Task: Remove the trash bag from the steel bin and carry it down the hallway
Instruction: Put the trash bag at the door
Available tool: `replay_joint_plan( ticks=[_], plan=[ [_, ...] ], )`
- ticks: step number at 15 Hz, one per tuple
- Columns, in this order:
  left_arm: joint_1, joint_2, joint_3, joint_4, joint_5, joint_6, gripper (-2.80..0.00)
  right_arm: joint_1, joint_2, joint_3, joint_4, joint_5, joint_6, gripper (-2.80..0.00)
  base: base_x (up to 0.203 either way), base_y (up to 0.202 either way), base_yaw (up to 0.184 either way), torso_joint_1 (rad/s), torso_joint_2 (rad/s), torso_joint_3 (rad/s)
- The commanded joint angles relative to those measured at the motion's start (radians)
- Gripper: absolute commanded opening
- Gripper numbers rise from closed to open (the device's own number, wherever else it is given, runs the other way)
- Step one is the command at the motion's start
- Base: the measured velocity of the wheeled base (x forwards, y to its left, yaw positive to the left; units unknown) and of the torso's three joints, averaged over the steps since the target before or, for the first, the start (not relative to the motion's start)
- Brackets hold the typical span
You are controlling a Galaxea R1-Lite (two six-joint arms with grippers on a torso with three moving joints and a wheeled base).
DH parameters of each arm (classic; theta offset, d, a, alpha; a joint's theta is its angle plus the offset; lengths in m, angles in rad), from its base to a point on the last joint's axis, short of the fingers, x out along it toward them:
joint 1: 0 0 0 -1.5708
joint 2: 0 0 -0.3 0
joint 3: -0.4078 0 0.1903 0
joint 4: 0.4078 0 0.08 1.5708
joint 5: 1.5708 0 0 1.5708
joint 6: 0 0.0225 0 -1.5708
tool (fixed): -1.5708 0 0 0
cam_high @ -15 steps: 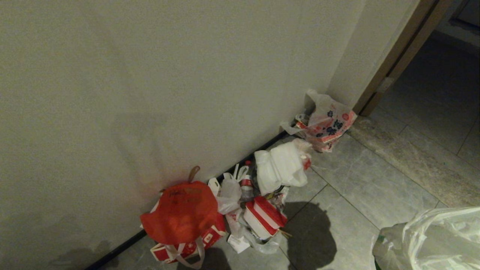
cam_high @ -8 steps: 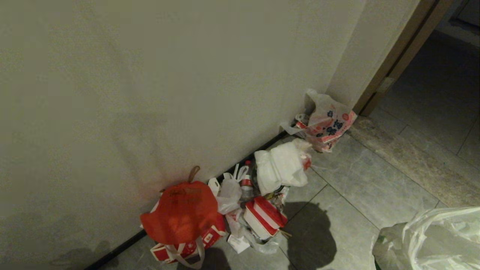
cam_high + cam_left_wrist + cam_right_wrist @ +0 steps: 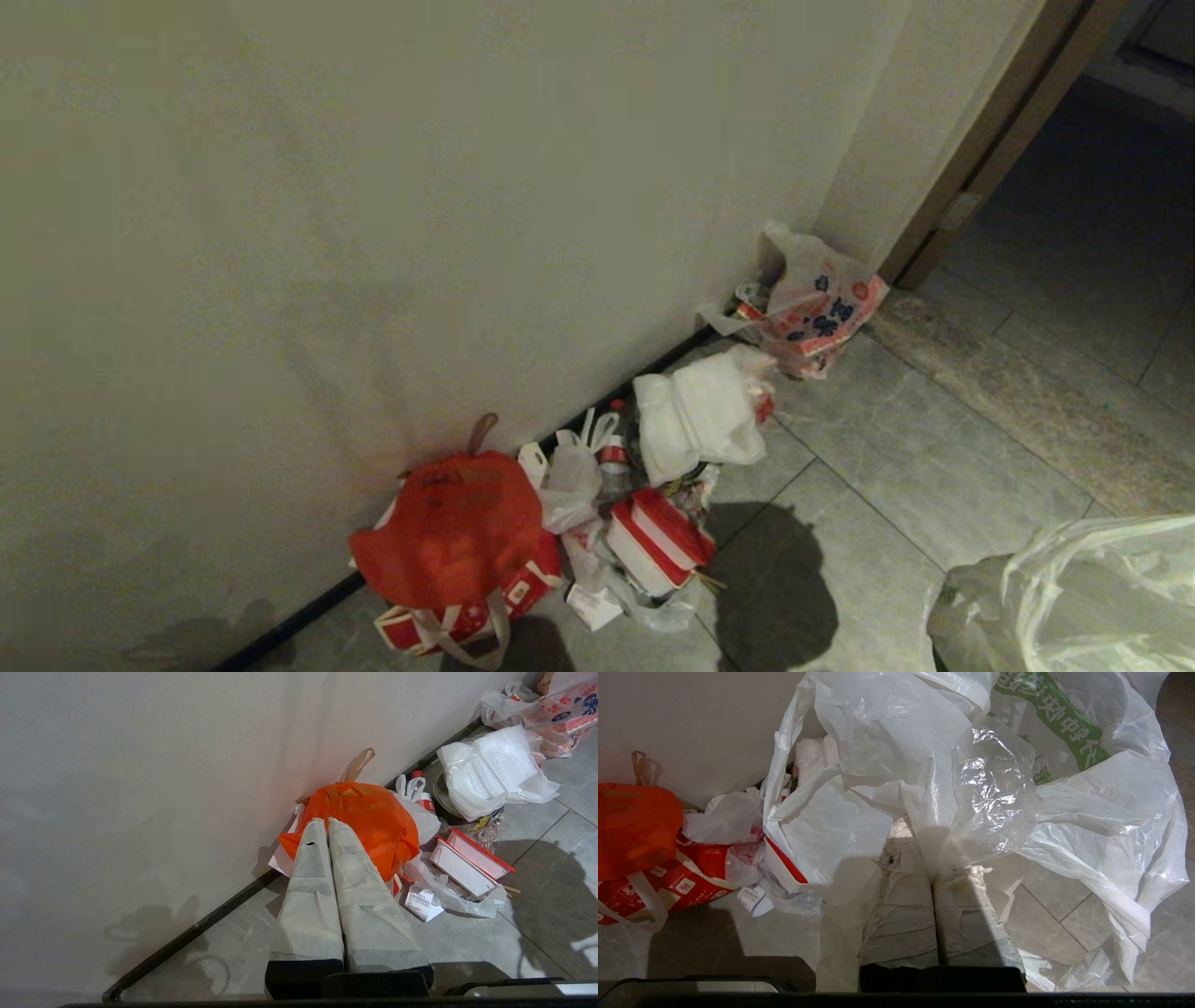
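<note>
The right gripper (image 3: pixel 924 858) is pressed together, pinching the trash bag (image 3: pixel 985 793), whose crinkled whitish plastic billows around the fingers; in the head view the bag (image 3: pixel 1083 597) fills the lower right corner. The left gripper (image 3: pixel 327 823) is closed on nothing, its fingers touching. Beyond, at lower centre, an orange bag (image 3: pixel 453 527) and a red-and-white box (image 3: pixel 658 541) lie against the wall (image 3: pixel 373 187). Farther up, a white bag (image 3: pixel 700 411) and a printed bag (image 3: pixel 817 303) sit on the grey tiles (image 3: pixel 915 457).
</note>
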Motion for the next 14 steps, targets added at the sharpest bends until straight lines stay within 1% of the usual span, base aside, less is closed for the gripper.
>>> replay_joint_plan(
  ticks=[1,7,14],
  plan=[
    [0.0,0.0,0.0,0.0,0.0,0.001,-2.8,0.0,0.001,0.0,-0.002,0.0,0.0,-2.8,0.0,0.0,0.0,0.0,0.0,0.0],
    [-0.001,-0.001,0.001,-0.003,0.0,-0.008,-2.8,-0.001,0.001,0.0,-0.002,0.0,0.001,-2.8,0.0,0.0,0.0,0.0,0.0,-0.011],
    [-0.001,-0.002,0.001,-0.002,0.0,-0.008,-2.8,0.001,0.001,0.0,-0.002,0.0,0.002,-2.8,0.0,0.0,0.0,0.004,0.0,-0.174]
  ],
)
